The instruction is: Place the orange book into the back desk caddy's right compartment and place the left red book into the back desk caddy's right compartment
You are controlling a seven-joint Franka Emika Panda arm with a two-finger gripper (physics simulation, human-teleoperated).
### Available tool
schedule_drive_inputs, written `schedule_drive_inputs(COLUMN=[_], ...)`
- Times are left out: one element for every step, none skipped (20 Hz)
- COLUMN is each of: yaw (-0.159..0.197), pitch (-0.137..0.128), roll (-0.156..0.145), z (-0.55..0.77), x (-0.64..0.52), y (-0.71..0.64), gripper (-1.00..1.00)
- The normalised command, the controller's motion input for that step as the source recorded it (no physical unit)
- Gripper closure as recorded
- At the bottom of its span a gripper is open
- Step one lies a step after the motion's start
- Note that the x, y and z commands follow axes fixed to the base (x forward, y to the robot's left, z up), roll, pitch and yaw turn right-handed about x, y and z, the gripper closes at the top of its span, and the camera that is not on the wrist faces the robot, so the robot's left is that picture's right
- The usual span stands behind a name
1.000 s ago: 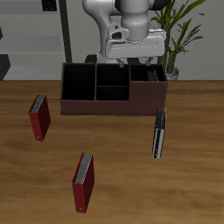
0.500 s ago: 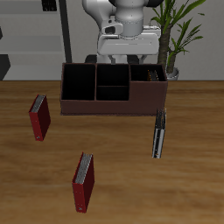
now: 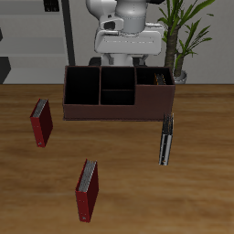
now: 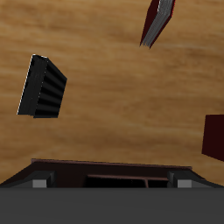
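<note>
- Exterior view, nearest the table's [image 3: 128, 206] front edge: right red book noted standing upright on the wood, grey page edge showing along one side, well clear of everything else. Seen again in the wrist view [image 4: 157, 22], cut off by the frame edge.
- Farther back: black book [image 3: 165, 137] recorded standing upright on the table just in front of the caddy's end, thin and seen nearly edge-on; title and cover detail too small to read. Shown whole in the wrist view [image 4: 42, 86], ribbed edge visible.
- At about the same depth, across the table: other red book [image 3: 40, 122] found standing upright on the wood, apart from the caddy. Only a dark red corner of it caught in the wrist view [image 4: 214, 136].
- Behind these: back desk caddy [image 3: 101, 111] standing square to the front edge, interior dark and floors hard to make out.
- Right compartment [image 3: 148, 79]: orange book [image 3: 162, 79] judged to be inside, against the end wall; only a narrow orange-brown strip visible above the rim, remainder hidden by the front wall.
- Above and behind the caddy: gripper [image 4: 105, 182] hanging in the air, touching nothing. Fingertips indistinct in the exterior view against the dark backdrop; in the wrist view, fingers [image 4: 39, 184] spread wide with nothing between them, so released.
- Farthest: plant [image 3: 183, 32], partly cut off.
</note>
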Motion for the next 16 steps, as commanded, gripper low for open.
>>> schedule_drive_inputs(yaw=[0.058, 0.013, 0.054, -0.017, 0.050, 0.000, -0.006, 0.000, 0.003, -0.021, 0.006, 0.018, -0.044, 0.022, 0.031, 0.000], pitch=[-0.016, 0.018, 0.083, 0.001, -0.017, -0.001, -0.029, 0.000, -0.017, -0.009, -0.023, -0.007, 0.073, -0.026, 0.013, 0.000], roll=[-0.064, -0.005, 0.051, -0.095, 0.054, -0.054, -0.034, 0.000, -0.027, -0.047, -0.038, -0.040, -0.012, -0.097, 0.018, 0.000], z=[0.12, 0.02, -0.01, 0.06, 0.08, 0.10, 0.11, 0.00, 0.14, 0.10, 0.12, 0.01, 0.00, 0.04, -0.06, 0.00], x=[0.23, 0.26, 0.29, 0.23, 0.19, 0.17, 0.15, 0.00, 0.20, 0.15, 0.21, 0.19, 0.40, 0.26, 0.22, 0.00], y=[-0.16, -0.07, -0.01, -0.19, 0.05, -0.11, -0.07, 0.00, -0.07, -0.14, -0.08, -0.12, -0.13, -0.08, 0.13, 0.00], gripper=[-1.00, -1.00, -1.00, -1.00, -1.00, -1.00, -1.00, -1.00, -1.00, -1.00, -1.00, -1.00, -1.00, -1.00, -1.00, -1.00])
